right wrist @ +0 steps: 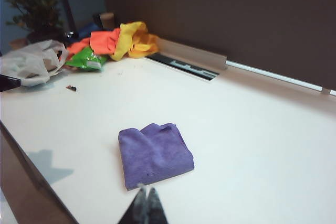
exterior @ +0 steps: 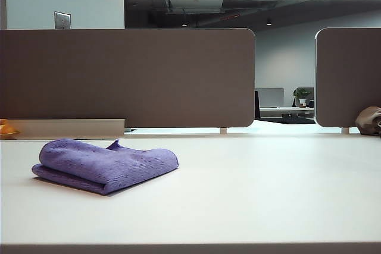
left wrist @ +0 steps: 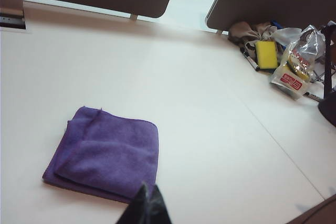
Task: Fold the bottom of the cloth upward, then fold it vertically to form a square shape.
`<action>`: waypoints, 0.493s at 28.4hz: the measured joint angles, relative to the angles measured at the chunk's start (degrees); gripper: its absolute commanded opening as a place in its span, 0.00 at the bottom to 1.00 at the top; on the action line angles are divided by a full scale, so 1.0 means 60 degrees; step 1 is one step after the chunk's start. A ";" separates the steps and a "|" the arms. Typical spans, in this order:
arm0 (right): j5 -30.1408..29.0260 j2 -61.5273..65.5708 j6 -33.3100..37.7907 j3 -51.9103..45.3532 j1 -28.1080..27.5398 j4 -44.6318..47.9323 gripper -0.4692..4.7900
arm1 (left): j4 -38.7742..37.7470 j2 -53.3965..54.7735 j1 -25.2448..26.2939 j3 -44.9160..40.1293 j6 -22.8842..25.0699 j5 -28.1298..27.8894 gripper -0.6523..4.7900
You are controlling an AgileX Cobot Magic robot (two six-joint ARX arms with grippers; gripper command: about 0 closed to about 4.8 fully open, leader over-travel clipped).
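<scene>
Folded cloth at rest, both arms clear. The cloth (exterior: 106,168) lies on the near-left part of the worktop (exterior: 268,188) in the exterior view, doubled into a compact, roughly square pad with its rolled fold toward the camera and one small corner peaking up at the back edge. In the left wrist view the cloth (left wrist: 105,153) shows layered hems that do not quite line up along one side; in the right wrist view the cloth (right wrist: 155,153) shows the same lifted corner.

I read the left pincer (left wrist: 146,211) as pressed together and pinching nothing, its dark tips poised above the worktop near one corner of the cloth. The right pincer (right wrist: 144,208) is likewise pressed together and empty, hanging above the worktop just off another edge. Neither pincer appears in the exterior view.

By my judgement both folds are done and little is left. Risks from here: a low pass of either pincer could snag the fuzzy pile and drag the top layer open; the raised corner may spring the fold apart, since the fabric is thin and soft; any attempt to tidy the offset hems could shift the whole pad rather than one layer.
</scene>
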 measured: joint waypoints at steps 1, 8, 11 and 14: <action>0.0000 -0.0178 0.0000 -0.0091 0.0000 0.0004 0.08 | 0.0062 0.0000 0.0000 -0.0007 0.0000 0.0000 0.11; 0.0011 -0.1140 0.0000 -0.0262 -0.0004 0.0025 0.08 | 0.0208 -0.0004 0.0000 -0.0036 0.0018 -0.0200 0.11; 0.0018 -0.1202 0.0000 -0.0266 -0.0004 -0.0142 0.08 | 0.0211 -0.0004 0.0000 -0.0040 0.0022 -0.0565 0.11; 0.0018 -0.1311 -0.0044 -0.0273 -0.0015 -0.0769 0.08 | 0.0284 -0.0007 0.0000 -0.0146 0.0087 -0.0987 0.11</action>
